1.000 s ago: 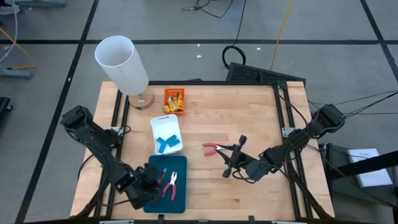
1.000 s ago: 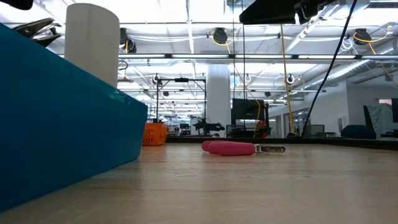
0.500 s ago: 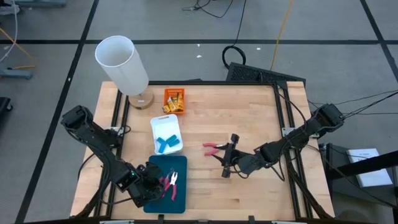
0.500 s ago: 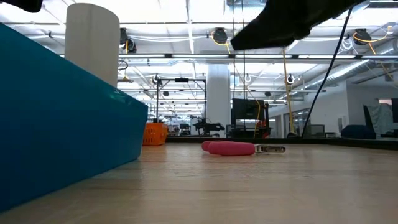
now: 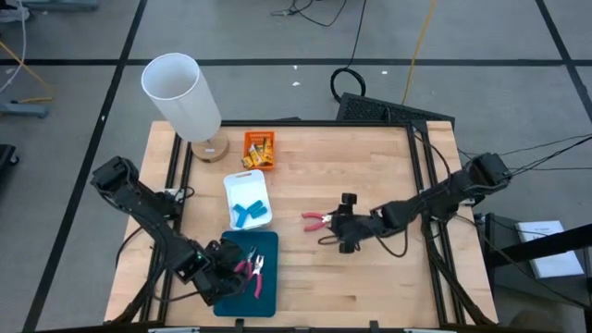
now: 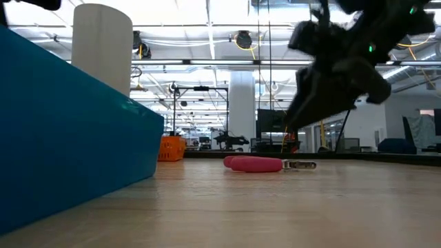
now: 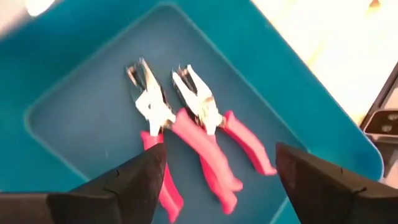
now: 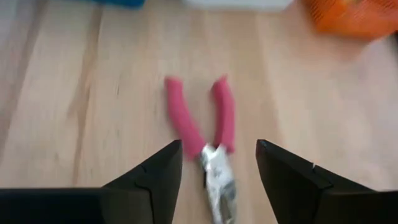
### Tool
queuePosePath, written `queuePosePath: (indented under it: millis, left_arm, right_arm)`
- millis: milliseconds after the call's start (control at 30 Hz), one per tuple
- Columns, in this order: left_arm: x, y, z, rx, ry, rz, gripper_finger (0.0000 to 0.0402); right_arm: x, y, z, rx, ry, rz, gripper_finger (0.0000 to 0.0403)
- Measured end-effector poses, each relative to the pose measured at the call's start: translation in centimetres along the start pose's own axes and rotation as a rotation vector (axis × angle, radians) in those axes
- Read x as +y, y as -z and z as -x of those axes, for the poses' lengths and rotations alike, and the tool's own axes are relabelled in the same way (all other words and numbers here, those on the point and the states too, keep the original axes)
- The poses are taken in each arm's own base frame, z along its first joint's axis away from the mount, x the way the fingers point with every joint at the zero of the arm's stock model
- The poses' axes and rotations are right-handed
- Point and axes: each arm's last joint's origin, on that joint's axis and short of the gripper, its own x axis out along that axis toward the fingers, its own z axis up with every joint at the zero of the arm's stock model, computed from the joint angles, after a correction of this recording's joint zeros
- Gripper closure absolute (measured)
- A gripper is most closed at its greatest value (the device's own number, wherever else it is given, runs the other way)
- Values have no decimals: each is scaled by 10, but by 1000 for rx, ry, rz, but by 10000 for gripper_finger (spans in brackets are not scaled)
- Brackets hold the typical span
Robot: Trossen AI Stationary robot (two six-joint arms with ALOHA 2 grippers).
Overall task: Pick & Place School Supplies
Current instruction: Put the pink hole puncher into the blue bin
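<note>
We see two dark, near-black arms, matte finish, built from slim tube links joined by bulkier rounded joint housings. Left arm point(image 5: 139, 208): blocky black shoulder unit, thin link, chunky wrist cluster. Right arm point(image 5: 444, 196): same build, boxy black shoulder housing, black cables looping along the links and trailing off past its base. Left tool point(image 7: 214, 180): two wide, flat black fingers with angular faceted edges and a slightly grainy surface. Right tool point(image 8: 217, 180): same pair of black fingers, with a stepped notch on the inner edge of one. In the low view the right wrist point(image 6: 337, 62) reads as a dark lumpy mass with a small green light.
</note>
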Motion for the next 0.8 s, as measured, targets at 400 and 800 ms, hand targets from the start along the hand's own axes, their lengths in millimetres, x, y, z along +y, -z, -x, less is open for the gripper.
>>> queuePosePath:
  millis: [400, 800]
  left_arm:
    - [1, -22, -8, -32, -13, -44, 91]
    - [-11, -44, -13, -90, 101, -133, 91]
  right_arm:
    - [-35, 59, -28, -18, -130, -85, 200]
    - [-31, 73, -44, -49, -251, -88, 209]
